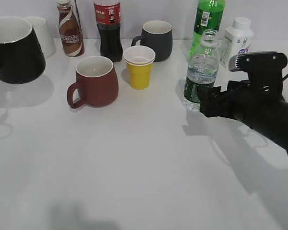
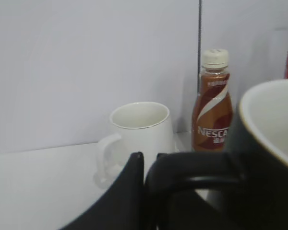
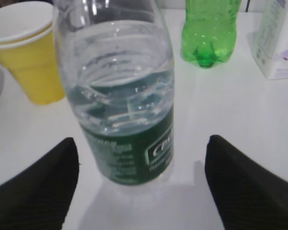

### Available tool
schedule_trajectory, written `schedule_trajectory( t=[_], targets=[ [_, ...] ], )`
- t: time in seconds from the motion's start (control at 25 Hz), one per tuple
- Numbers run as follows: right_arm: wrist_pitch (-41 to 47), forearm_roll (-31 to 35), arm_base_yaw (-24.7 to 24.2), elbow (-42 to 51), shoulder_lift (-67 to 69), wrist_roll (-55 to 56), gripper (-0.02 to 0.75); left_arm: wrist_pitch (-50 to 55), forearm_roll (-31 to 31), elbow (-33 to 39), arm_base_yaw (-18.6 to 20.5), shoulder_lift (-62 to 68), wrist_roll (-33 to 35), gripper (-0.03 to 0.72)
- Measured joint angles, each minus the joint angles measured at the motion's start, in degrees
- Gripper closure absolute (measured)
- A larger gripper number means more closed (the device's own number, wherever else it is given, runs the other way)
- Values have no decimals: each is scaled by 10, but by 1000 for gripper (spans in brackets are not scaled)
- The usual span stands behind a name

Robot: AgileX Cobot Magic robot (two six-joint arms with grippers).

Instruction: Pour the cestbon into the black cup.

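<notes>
Uncapped cestbon (image 1: 200, 72) stands upright, half full, green-labelled.

The uncapped cestbon (image 1: 200, 76) is seen upright on the white table (image 1: 134, 163), with the right gripper (image 1: 205, 102) placed at its label. The black cup (image 1: 14, 50) is raised at far left.
</notes>
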Motion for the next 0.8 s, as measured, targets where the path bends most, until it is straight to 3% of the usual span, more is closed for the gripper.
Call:
schedule_trajectory(
  t=[0.4,0.48,0.6,0.8],
  targets=[
    [-28,-4,0,-111,114,23,121,1,49,0,0,-3,0,650],
    [-28,-3,0,-134,137,23,150,2,86,0,0,-4,-10,650],
    [-34,-4,0,-145,148,22,290,6,136,0,0,-12,-64,650],
    [-6,-78,0,-144,128,7,286,65,195,0,-28,-52,-123,650]
  ],
)
